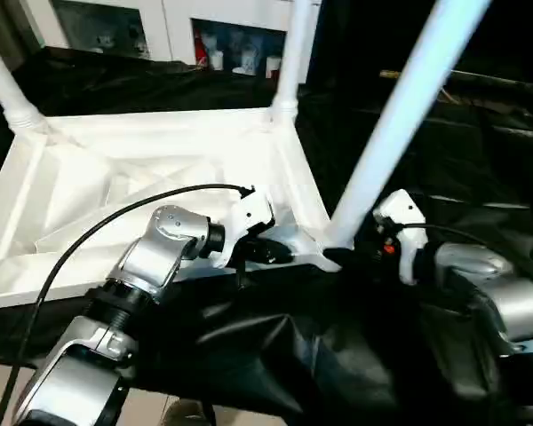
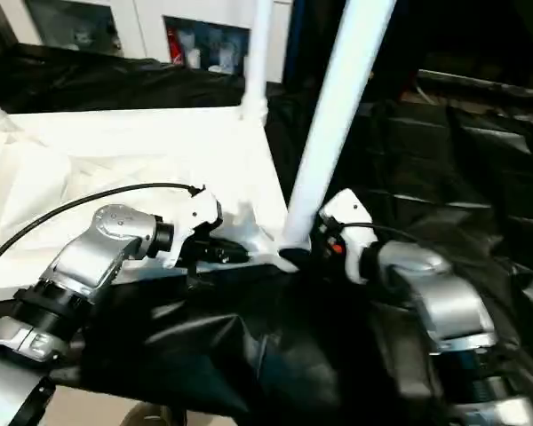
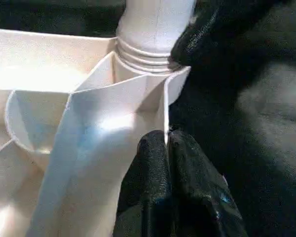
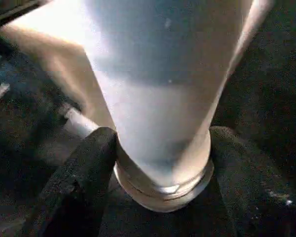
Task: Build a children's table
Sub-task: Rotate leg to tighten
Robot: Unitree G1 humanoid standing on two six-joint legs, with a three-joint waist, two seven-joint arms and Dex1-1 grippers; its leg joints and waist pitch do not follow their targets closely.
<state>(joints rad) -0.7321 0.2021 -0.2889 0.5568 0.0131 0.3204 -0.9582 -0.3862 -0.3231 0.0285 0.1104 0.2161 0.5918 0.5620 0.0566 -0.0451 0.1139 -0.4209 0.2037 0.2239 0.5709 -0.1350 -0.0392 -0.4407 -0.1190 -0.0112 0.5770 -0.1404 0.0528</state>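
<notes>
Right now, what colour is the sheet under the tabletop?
Black, glossy and wrinkled. The sheet under the white tabletop shows best in the left eye view.

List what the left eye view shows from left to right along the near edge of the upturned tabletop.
Left pincer shut at the tabletop edge → corner socket holding the near leg → right pincer with a finger on either side of that leg's base → right forearm.

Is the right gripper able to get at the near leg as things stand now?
Probably yes: the right gripper already has one black finger on each side of the near leg just above its corner socket, and nothing stands between them.
</notes>
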